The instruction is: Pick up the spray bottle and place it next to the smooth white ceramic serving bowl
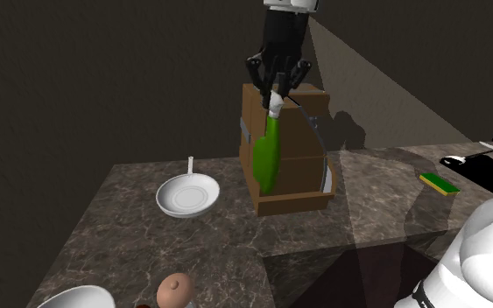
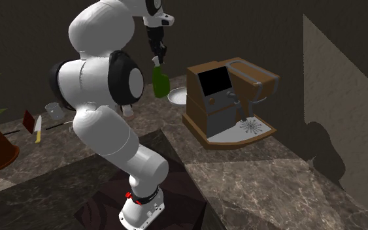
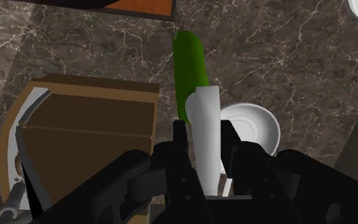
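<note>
Step in hand: carry. Tool is clamped on the white head of the spray bottle, fingers closed tight against it. Green body hangs down, apparently clear of the bench, in front of the brown coffee machine. White bowl sits at about 8 o'clock from the bottle in the shoulder view, apart from it. Judged next: traverse toward 8 o'clock, lower beside the rim without contact, then release

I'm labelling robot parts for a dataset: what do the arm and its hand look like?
The arm is glossy white, made of rounded segments with black joints and a thin red ring near its base. The hand is all black, with two fingers.
</note>
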